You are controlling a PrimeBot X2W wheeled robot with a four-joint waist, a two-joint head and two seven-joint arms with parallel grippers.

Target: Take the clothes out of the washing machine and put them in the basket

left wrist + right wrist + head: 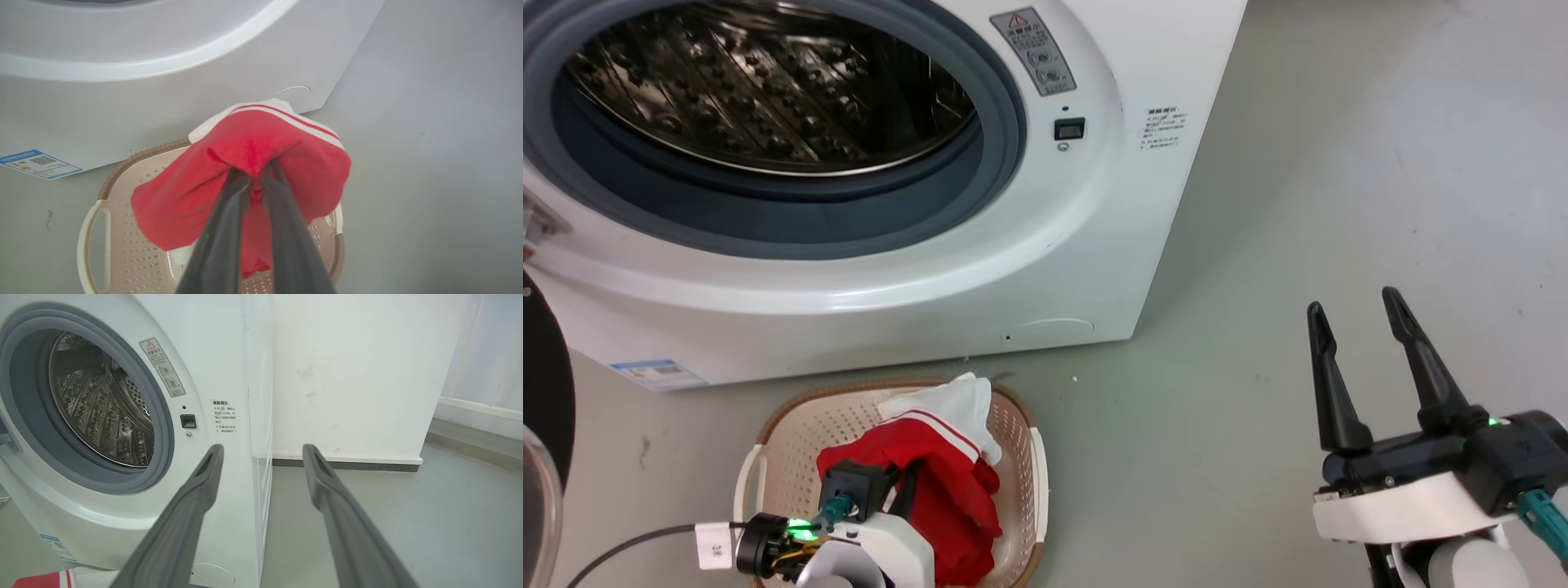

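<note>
The white washing machine (1045, 245) stands with its porthole open and its steel drum (760, 90) showing no fabric inside. In front of it on the floor sits the cream basket (792, 433) with a brown rim. A red and white garment (939, 474) hangs over the basket, pinched in my left gripper (255, 175), which is shut on the red fabric (245, 151) above the basket (122, 245). My right gripper (1356, 314) is open and holds nothing, off to the right over the floor. In the right wrist view its fingers (204, 477) point toward the washing machine (229, 375).
The black-framed door (543, 384) hangs open at the left edge. Grey floor (1339, 163) stretches to the right of the machine. A white wall (351, 375) with a dark skirting stands behind it.
</note>
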